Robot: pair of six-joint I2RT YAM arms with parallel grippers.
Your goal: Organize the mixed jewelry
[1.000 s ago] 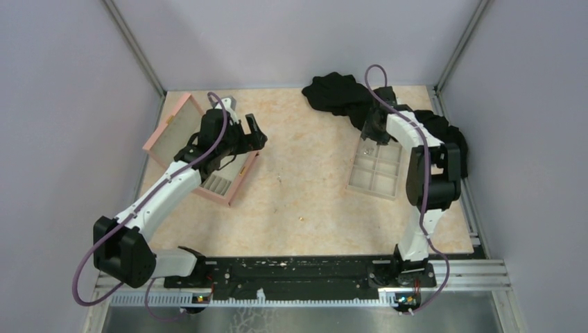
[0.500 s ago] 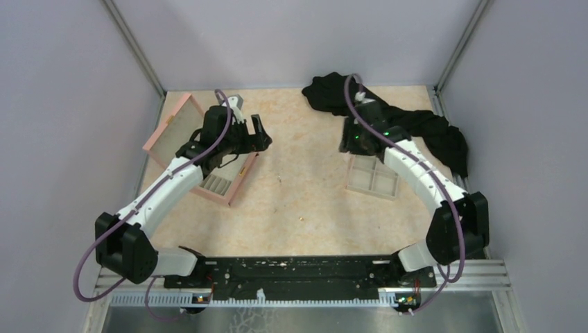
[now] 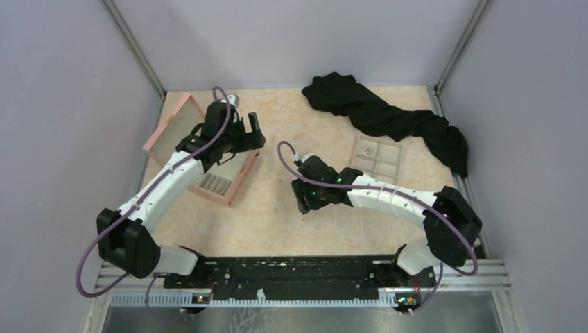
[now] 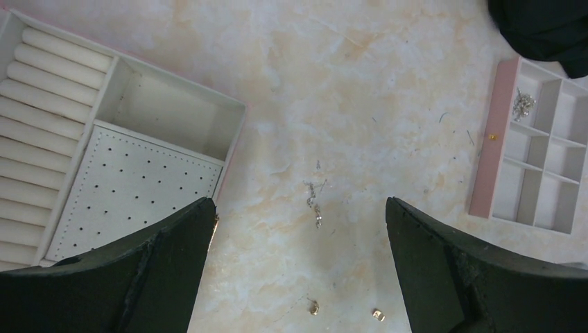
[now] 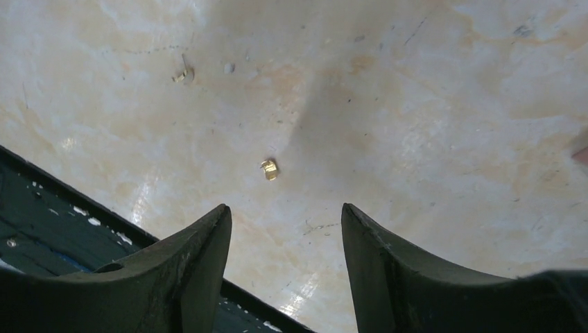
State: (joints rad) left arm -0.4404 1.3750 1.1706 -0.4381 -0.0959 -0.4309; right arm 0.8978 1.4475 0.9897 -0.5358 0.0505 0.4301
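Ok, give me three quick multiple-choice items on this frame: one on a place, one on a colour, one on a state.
1. Where is the cloth?
A) near left corner
B) far right, beyond the tray
C) middle
2. What colour is the piece ahead of the right gripper?
A) gold
B) silver
C) red
3. How is the left gripper?
A) shut on something
B) shut, empty
C) open, empty
Key: 1 B, it drapes along the far right side past the tray. 2 A, the right wrist view shows a gold speck. 3 C, its jaws stand wide apart with nothing between them.
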